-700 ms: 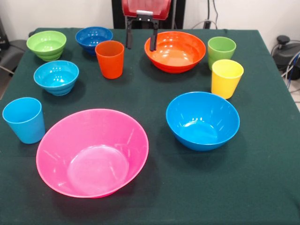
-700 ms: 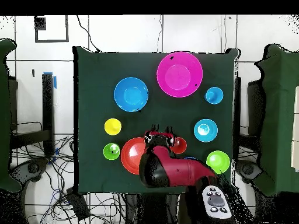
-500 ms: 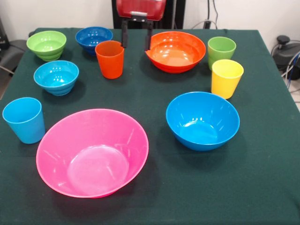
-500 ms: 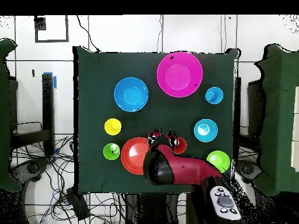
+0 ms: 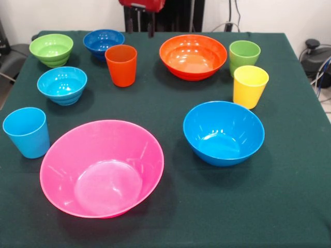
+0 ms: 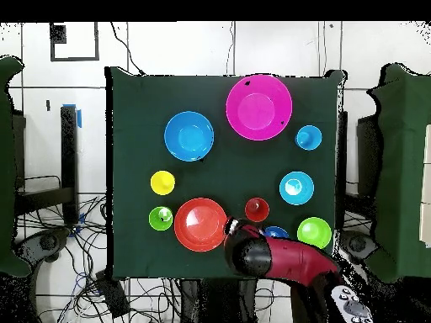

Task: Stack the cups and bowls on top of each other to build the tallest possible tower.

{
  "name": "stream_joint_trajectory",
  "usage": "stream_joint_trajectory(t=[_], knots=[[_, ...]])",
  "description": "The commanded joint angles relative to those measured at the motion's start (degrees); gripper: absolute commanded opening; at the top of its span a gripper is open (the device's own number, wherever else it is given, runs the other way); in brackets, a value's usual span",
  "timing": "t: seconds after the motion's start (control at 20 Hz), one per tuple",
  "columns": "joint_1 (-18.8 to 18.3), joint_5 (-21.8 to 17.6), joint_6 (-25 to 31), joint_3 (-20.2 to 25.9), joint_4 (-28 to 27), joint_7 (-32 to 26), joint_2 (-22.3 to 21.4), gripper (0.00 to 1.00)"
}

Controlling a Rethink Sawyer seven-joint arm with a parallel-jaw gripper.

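All the bowls and cups stand apart on the green cloth, none nested. The pink bowl (image 5: 102, 168) (image 6: 258, 107) and large blue bowl (image 5: 223, 133) (image 6: 188, 135) are nearest the front camera. Behind them are the orange bowl (image 5: 193, 56) (image 6: 200, 225), green cup (image 5: 244, 57), yellow cup (image 5: 250, 86), orange cup (image 5: 121, 65) and light blue cup (image 5: 26, 132). The small bowls are green (image 5: 51, 49), dark blue (image 5: 103, 42) and light blue (image 5: 62, 85). My gripper (image 5: 140, 26) (image 6: 233, 225) hangs open and empty over the far edge, between the dark blue and orange bowls.
The table (image 5: 289, 206) is covered by a dark green cloth. In the overhead view, my arm (image 6: 282, 259) hides part of the dark blue bowl. Cables (image 6: 143, 290) lie on the floor by the table's robot side.
My gripper has moved down and back from the orange bowl's rim to the table's far edge, and it has stayed open. No bowl or cup has moved.
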Motion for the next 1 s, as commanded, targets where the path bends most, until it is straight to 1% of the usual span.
stream_joint_trajectory(t=[0.05,0.1,0.2,0.35,0.5,0.65,0.75,1.0], knots=[[2.2,-0.2,-3.6,4.6,9.2,8.0,0.7,1.00],[3.0,-0.6,-4.6,3.8,9.1,8.3,0.9,1.00],[7.7,-1.9,-7.3,-0.9,8.3,9.0,0.3,1.00],[12.0,-1.4,-10.4,-4.7,8.1,10.0,0.7,1.00],[14.6,-0.7,-14.8,-6.7,8.0,10.6,2.9,1.00],[14.4,-0.6,-21.7,-6.4,7.1,11.2,8.6,1.00],[15.2,-0.2,-25.4,-7.1,6.3,11.6,12.0,1.00],[15.4,0.1,-31.4,-7.5,4.6,11.7,17.8,1.00]])
